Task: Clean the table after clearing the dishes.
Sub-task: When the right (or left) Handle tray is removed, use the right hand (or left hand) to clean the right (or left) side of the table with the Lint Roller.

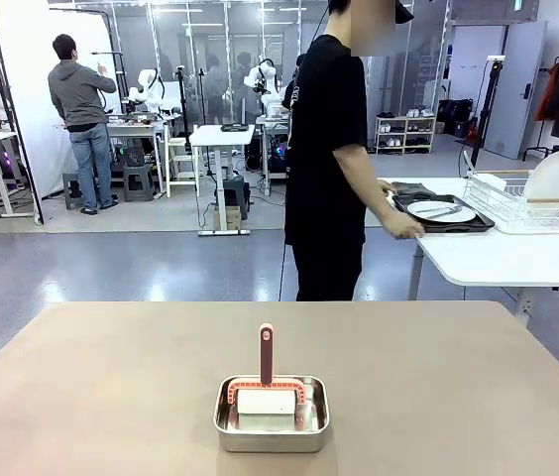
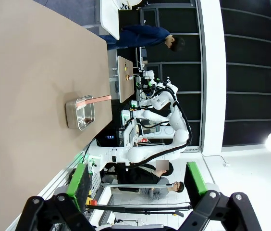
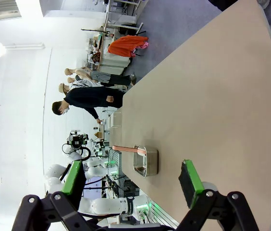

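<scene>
The tan table (image 1: 111, 377) carries a small steel pan (image 1: 272, 415) near its front edge, holding a pink-handled cleaning tool (image 1: 266, 353) with a white block. Beyond the far edge a person in black (image 1: 324, 159) holds a dark tray (image 1: 446, 227) with a white plate (image 1: 441, 210) and cutlery, resting on the white side table. My left gripper (image 2: 138, 185) stands open, high above the table (image 2: 30, 72), far from the pan (image 2: 80, 113). My right gripper (image 3: 131, 180) is open too, off the table (image 3: 212, 96) edge, with the pan (image 3: 145, 161) beyond it.
At the right stands a white table (image 1: 498, 263) with a wire rack (image 1: 517, 203) holding an upright white plate (image 1: 553, 180). Another person (image 1: 81, 119) stands far back left among other workstations.
</scene>
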Tool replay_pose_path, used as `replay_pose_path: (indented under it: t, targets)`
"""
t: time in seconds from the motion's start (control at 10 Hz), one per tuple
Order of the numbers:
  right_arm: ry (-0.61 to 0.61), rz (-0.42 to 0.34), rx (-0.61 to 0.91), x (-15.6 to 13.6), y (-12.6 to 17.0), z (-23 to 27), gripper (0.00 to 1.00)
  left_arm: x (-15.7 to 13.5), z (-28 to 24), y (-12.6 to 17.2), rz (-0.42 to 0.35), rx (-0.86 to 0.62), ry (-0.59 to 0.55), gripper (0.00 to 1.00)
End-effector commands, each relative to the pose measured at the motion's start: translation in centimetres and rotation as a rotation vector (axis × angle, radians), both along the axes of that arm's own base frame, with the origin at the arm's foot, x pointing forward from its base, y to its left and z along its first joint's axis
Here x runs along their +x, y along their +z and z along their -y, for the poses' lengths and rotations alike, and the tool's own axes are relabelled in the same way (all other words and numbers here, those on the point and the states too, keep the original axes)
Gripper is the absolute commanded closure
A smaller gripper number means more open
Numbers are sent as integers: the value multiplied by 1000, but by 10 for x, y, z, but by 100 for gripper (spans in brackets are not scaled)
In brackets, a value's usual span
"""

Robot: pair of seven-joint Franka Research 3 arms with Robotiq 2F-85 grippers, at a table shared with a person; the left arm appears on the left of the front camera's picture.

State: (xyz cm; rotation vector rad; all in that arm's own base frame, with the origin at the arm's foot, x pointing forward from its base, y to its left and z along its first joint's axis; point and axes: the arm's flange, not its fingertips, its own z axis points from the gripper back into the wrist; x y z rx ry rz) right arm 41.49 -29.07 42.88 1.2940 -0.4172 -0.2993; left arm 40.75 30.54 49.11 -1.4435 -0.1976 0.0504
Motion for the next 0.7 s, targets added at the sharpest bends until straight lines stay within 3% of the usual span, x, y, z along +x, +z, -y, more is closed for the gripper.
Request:
replay_pose_path:
  t: [0.0, 0.1, 0.4, 0.6]
  targets:
    - [-1, 6, 0, -1, 3, -1, 0, -2, -2, 1, 0, 2, 7, 0]
    - [0, 0, 0, 0, 0, 0, 0, -2, -2, 1, 0, 2, 7, 0]
    - [196, 147, -237, 23, 71, -43, 0, -2, -2, 1, 0, 2, 7, 0]
    - [379, 235, -407, 48, 113, -104, 0, -2, -2, 1, 0, 2, 7, 0]
